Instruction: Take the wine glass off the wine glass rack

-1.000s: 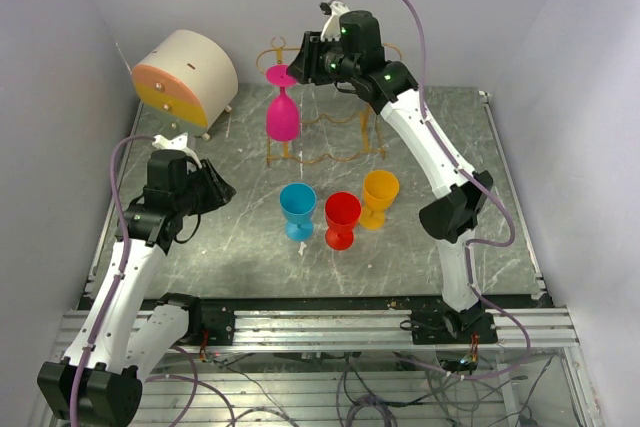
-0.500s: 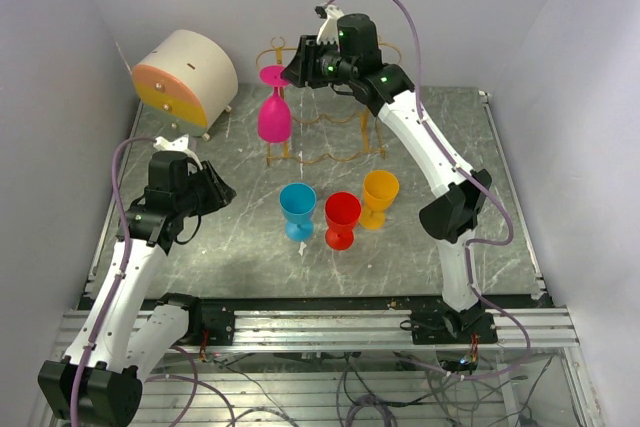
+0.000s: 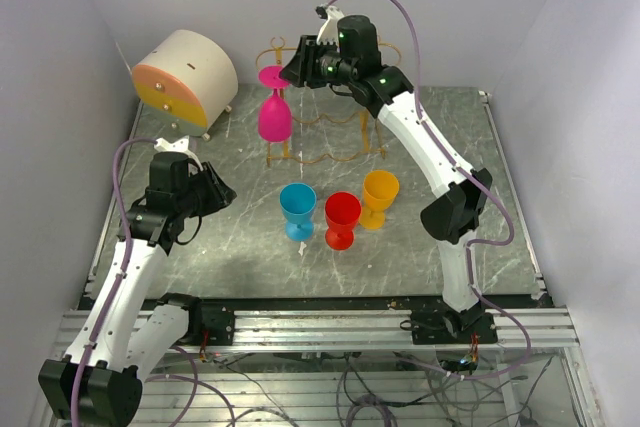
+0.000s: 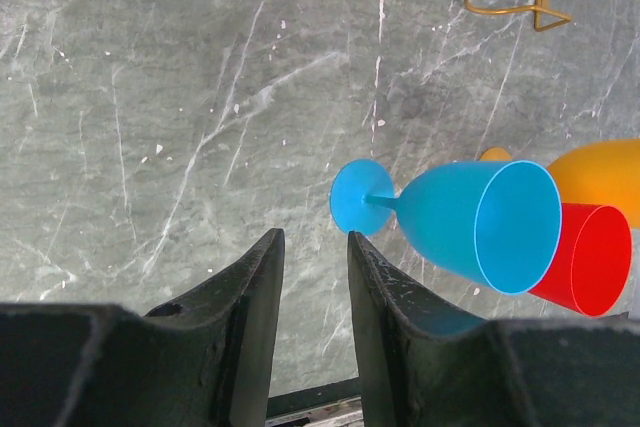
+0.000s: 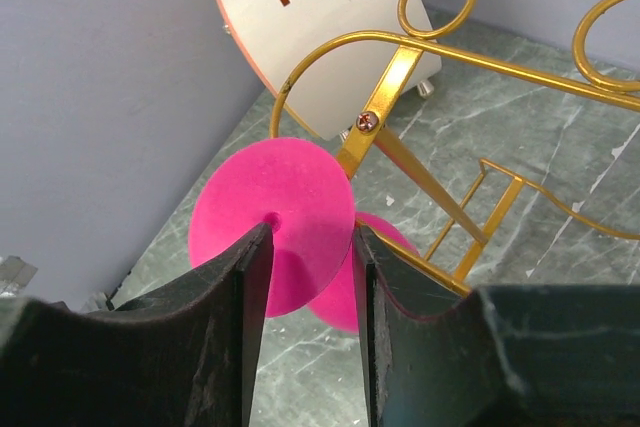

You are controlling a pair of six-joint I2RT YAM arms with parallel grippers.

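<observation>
A pink wine glass (image 3: 273, 117) hangs upside down at the left end of the golden wire rack (image 3: 330, 152). My right gripper (image 3: 292, 69) is at the glass's round foot (image 5: 270, 197). One finger lies over the foot's middle and the other at its right rim, and it is closing on the foot. The bowl shows partly below. The rack's rail and loops (image 5: 480, 52) run to the right. My left gripper (image 3: 222, 187) is well above the table, slightly open and empty (image 4: 315, 237), just left of a blue glass.
Blue (image 3: 297, 205), red (image 3: 341, 215) and orange (image 3: 380, 192) glasses stand in a row mid-table in front of the rack. The blue one (image 4: 470, 222) is close to my left fingers. A cream round drawer box (image 3: 185, 77) sits back left, near the pink glass.
My right gripper and the pink glass shifted left along the rack's top together, then stayed put. The left arm has not moved.
</observation>
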